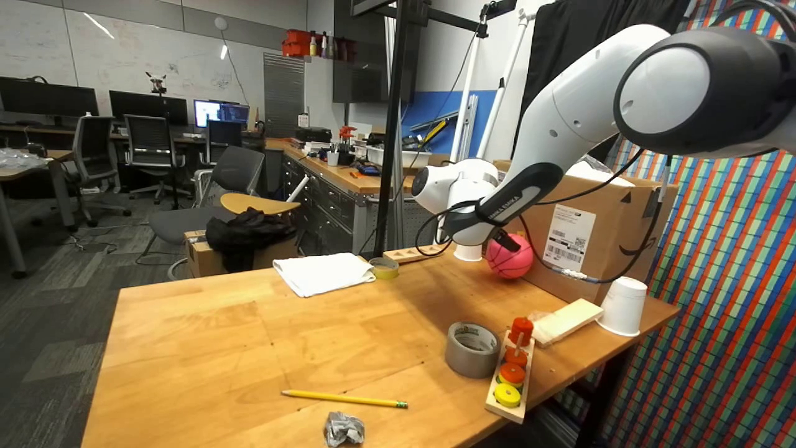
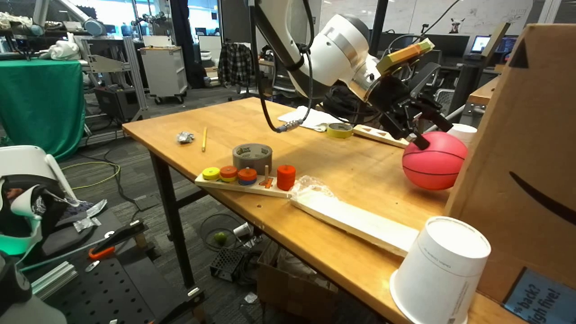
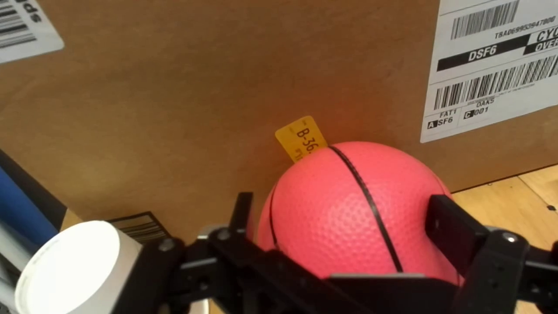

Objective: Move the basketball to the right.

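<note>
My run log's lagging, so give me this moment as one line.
task: move basketball right | hand: straddling it, grip unclear | basketball: beside cardboard box

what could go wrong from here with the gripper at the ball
The basketball could slip or roll away when the gripper closes: it is round, and the open gripper reaches only its upper part. The cardboard box stands close by the ball, perhaps touching, so a sideways shift might rub or jam against it. The white cup, near the gripper in the wrist view, might get knocked over.
</note>
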`<act>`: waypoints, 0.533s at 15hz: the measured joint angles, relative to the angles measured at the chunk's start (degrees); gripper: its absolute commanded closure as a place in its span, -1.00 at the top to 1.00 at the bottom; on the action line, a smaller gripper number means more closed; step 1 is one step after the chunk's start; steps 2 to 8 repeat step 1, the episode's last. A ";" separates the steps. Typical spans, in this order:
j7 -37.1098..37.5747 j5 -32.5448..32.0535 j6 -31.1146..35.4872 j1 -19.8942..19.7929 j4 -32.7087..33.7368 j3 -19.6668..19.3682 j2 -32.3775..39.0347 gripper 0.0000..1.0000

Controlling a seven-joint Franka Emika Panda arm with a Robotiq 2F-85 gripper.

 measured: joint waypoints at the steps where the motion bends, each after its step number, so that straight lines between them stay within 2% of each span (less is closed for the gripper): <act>1: 0.00 0.00 -0.02 0.00 0.01 0.00 0.03 1.00; 8: 0.00 0.00 -0.02 0.00 0.01 0.00 0.03 1.00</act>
